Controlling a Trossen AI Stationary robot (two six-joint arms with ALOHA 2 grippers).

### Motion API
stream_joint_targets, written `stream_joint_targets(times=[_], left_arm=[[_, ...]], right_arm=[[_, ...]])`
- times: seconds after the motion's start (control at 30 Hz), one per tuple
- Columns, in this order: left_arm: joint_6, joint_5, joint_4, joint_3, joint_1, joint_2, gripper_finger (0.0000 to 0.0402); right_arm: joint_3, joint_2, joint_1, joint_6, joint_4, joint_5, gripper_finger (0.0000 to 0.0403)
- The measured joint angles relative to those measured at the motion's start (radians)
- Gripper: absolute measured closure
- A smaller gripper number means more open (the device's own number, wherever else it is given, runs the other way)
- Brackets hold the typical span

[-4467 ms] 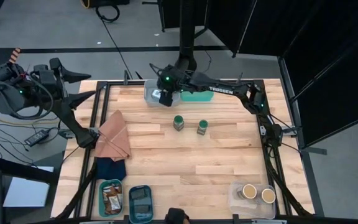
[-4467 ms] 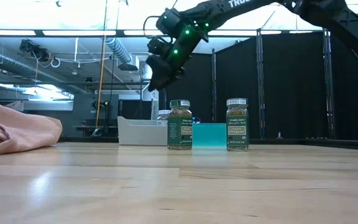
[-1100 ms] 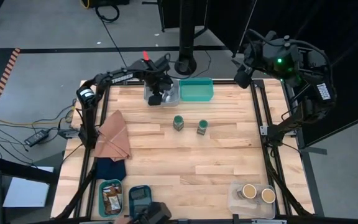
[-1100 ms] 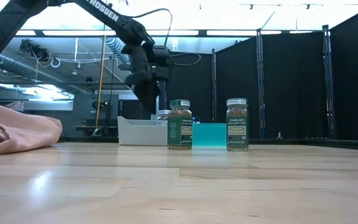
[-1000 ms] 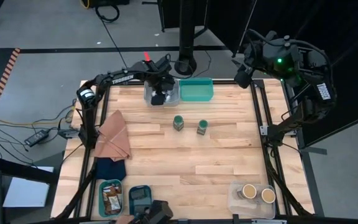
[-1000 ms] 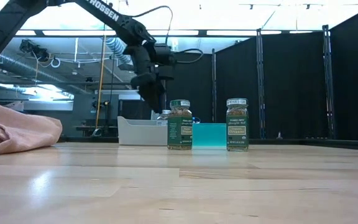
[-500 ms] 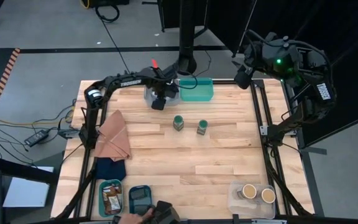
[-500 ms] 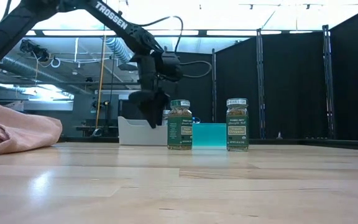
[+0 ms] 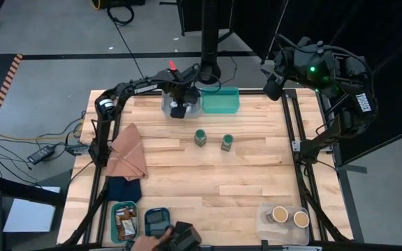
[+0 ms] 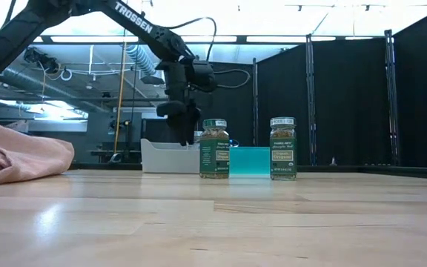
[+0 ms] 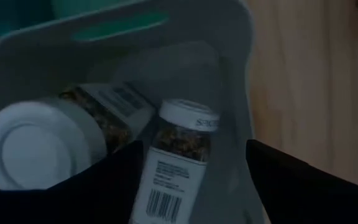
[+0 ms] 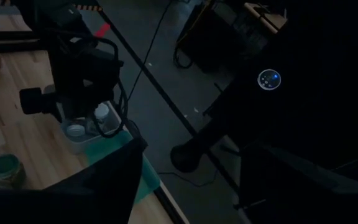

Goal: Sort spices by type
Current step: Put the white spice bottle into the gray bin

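Note:
My left gripper [image 9: 179,110] points down into the grey bin [image 9: 166,104] at the table's far edge. It is open, with one finger on each side of a white-lidded spice jar [image 11: 179,162]. That jar lies on its side in the bin, next to a second white-lidded jar [image 11: 30,146]. Two green-lidded jars [image 9: 200,137] [image 9: 227,142] stand upright on the wood in front of the bins. My right gripper [image 12: 191,193] is open with nothing in it. It hangs raised beyond the table's far right corner [image 9: 271,85]. My left gripper stands astride the lying jar [image 11: 166,186], pointing down from above. A clear gap shows between the jar and one finger [image 11: 303,180]. Whether the other finger [image 11: 104,180] touches the jar's side, I cannot tell.
A teal bin [image 9: 220,101] sits right of the grey bin. Brown [image 9: 128,153] and dark blue [image 9: 124,188] cloths lie at the left. Two small bins [image 9: 124,219] [image 9: 158,223] are at the near left. Tan-topped jars [image 9: 290,216] are at the near right. A person's hand [image 9: 145,242] reaches in at the near edge.
My left gripper has sunk toward the grey bin and tipped to point more steeply down. The person's hand at the near edge has come farther into view. My right arm has risen and moved away from the bins.

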Motion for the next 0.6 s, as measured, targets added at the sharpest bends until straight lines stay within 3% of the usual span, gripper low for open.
stream_joint_targets(times=[0.6], left_arm=[[0.05, -0.005, 0.055, -0.01, 0.024, 0.029, 0.0116]], right_arm=[[0.0, 0.0, 0.0, 0.028, 0.0, -0.044, 0.0109]])
